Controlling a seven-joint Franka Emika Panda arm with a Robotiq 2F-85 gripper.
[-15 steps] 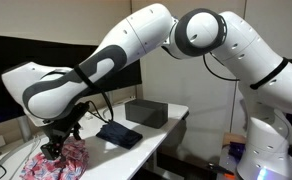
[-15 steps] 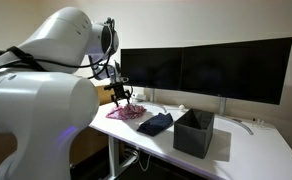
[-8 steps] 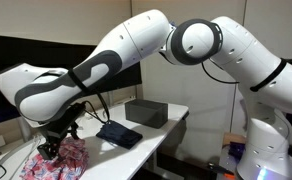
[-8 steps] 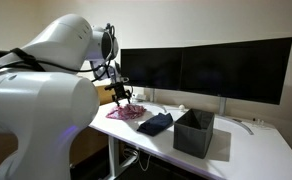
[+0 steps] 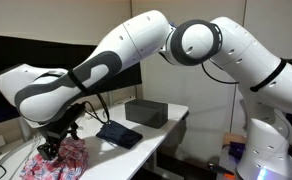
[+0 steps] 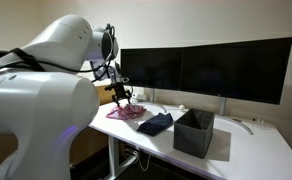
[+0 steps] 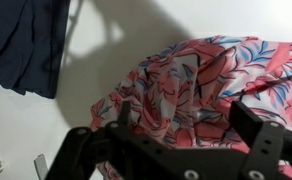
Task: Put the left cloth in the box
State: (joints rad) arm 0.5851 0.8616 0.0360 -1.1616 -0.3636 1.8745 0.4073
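**Wrist view.** The gripper [image 7: 186, 118] is hanging close over the patterned cloth [image 7: 201, 75]. Its fingers [image 7: 258, 128] are standing wide apart and gripping nothing, probably so that they can straddle a raised fold. The pink-and-red patterned cloth is lying crumpled on the white worktop [image 7: 106, 70], offering ridges to pinch. The navy cloth [image 7: 26, 40] is lying apart, at the patterned cloth's 10 o'clock.

**Exterior view.** The box [image 6: 194, 132] is standing open-topped at 4 o'clock from the patterned cloth, beyond the navy cloth.
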